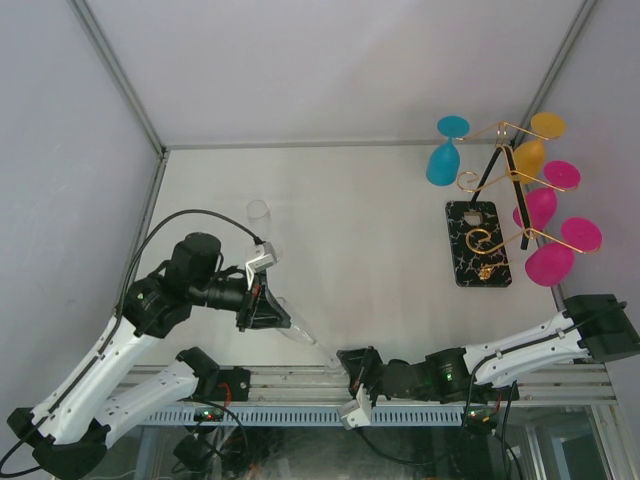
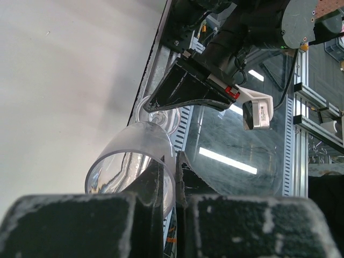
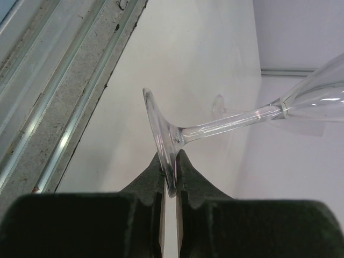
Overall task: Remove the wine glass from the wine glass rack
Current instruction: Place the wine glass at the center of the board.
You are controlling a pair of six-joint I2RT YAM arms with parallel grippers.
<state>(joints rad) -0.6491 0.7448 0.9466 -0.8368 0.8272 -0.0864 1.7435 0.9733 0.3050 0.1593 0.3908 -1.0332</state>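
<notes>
Both jaws clamped on our clear wine glass (image 1: 298, 330), lying sideways over the near table edge: right gripper (image 3: 170, 185) pinches its flat foot rim, left gripper (image 2: 173, 180) its bowl lip. Gold wire wine glass rack (image 1: 500, 170) far right, holding coloured glasses.

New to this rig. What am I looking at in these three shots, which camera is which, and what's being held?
Two robot arms are bolted at the near edge of a table. The wide picture comes from a fixed camera above and behind them; the other two come from cameras on each wrist, looking along that arm's own fingers.

Between them the arms hold one clear wine glass, lying roughly sideways. The left gripper is shut on the rim of its bowl; the right gripper is shut on the edge of its foot.

At the far right stands the wine glass rack, gold wire on a black base, with coloured glasses hanging from it: blue, yellow, pink. A second clear glass stands on the table.
</notes>
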